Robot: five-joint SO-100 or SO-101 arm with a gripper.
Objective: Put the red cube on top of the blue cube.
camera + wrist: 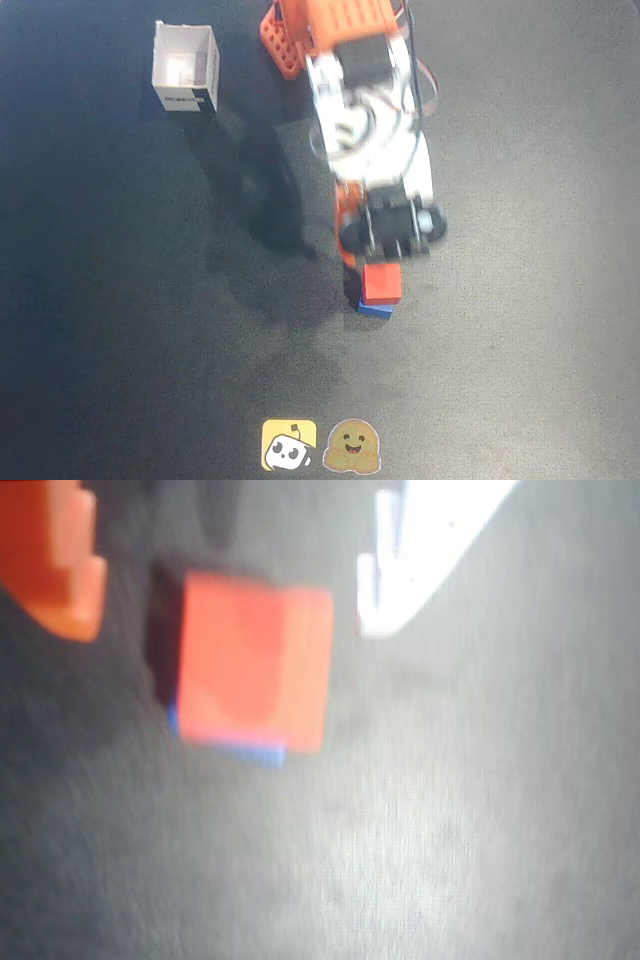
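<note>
Step in hand: by my reading, letting go and backing off; the red cube already sits on the blue cube, so the stack looks made.
Doing it well: lift the gripper straight away from the stack, with no sideways drift, so neither finger clips the top cube. Keep the fingers spread until they are clear.
Stack alignment: slightly off. In the wrist view a thin blue strip shows past the red cube's lower edge; in the overhead view the blue cube peeks out on the far side from the gripper. A knock could tip it.
Gripper opening: released, fingers parted wider than the cube. The orange finger stands to the cube's left with a dark gap between; the white finger stands to its right, also apart.
Holding: nothing; no finger appears to touch the red cube, though the wrist view is blurred.
Cube position: just ahead of the fingertips, between their lines.
</note>
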